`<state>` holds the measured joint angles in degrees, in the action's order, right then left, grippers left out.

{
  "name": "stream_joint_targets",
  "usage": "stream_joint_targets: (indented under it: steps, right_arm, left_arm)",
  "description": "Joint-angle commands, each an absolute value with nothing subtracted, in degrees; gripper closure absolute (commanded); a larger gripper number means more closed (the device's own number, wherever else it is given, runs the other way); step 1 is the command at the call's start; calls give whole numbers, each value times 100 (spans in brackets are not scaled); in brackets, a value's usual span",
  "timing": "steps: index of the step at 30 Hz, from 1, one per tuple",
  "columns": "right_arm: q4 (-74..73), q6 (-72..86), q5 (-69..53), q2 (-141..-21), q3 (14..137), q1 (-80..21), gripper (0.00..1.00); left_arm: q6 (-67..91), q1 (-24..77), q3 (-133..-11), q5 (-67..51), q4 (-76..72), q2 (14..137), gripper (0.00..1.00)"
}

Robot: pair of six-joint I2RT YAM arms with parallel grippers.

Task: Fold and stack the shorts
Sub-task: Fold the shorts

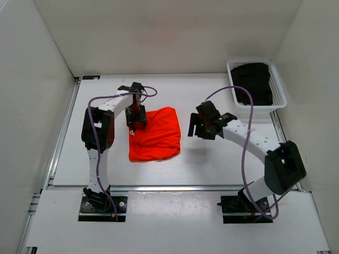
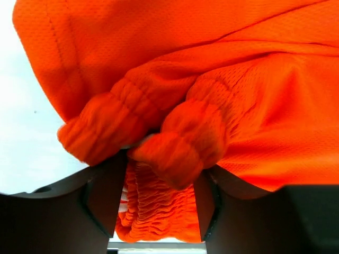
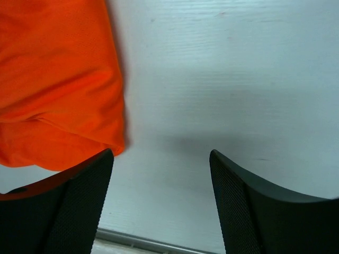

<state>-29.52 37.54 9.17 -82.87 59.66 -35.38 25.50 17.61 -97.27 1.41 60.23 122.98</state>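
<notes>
Shorts are lying crumpled mid-worktop, looking light and floppy, so I'm betting on the thick waistband, sitting between the left jaws (can't tell if clamped), while the right jaws are hanging open beside them.

Here are 2 arms, 1 orange shorts and 1 white basket holding 1 dark cloth.

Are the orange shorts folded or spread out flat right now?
Folded: the shorts lie as a compact, roughly square bundle, and the left wrist view shows the waistband doubled over in bunched layers.
</notes>
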Motion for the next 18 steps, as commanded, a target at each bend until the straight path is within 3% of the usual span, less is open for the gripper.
stream_joint_targets:
  steps: [1, 8, 18]
  right_arm:
    - [-2883, 3367, 133, -8884, 6485, -3542, 20]
    - [-2822, 3480, 79, -9237, 6733, -3717, 19]
    - [-2241, 3551, -711, -10052, 6863, -3718, 16]
  left_arm:
    - [2479, 1582, -9475, -385, 5836, 11638, 36]
    - [2285, 1143, -9281, -1318, 5836, 10627, 17]
    - [2390, 633, -7964, -1037, 5449, 10098, 19]
